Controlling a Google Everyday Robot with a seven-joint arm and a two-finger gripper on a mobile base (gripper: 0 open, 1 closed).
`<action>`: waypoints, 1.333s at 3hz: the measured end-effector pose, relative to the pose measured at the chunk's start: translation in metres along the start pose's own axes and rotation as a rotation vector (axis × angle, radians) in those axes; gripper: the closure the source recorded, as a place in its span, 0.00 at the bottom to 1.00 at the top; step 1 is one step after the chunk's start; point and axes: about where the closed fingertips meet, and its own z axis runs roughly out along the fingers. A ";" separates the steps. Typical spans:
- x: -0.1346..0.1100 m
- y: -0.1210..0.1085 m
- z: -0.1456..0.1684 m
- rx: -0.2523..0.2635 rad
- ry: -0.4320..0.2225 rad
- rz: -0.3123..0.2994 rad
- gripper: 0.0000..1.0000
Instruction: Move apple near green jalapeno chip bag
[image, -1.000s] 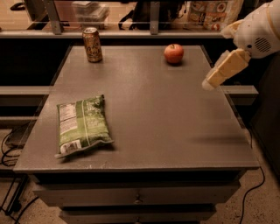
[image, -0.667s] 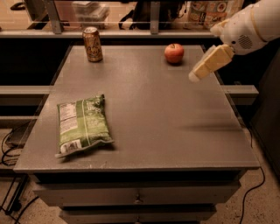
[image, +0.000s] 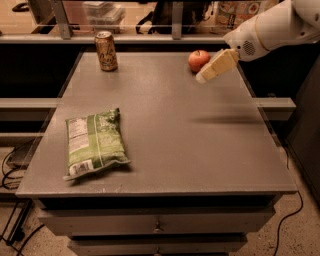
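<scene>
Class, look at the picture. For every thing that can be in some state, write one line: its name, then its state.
apple: resting on the table at the far right, not gripped
green jalapeno chip bag: lying flat at the front left, label panel up
soda can: standing upright, far left
claw: raised above the table, just right of the apple
drawer: shut

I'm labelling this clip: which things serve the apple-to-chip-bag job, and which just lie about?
Job: apple; chip bag; gripper, hovering beside the apple.
Lying about: soda can, on the table, far left.
</scene>
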 end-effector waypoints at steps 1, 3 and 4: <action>0.010 -0.024 0.028 -0.003 -0.021 0.086 0.00; 0.023 -0.049 0.052 0.038 -0.033 0.151 0.00; 0.025 -0.049 0.059 0.043 -0.045 0.170 0.00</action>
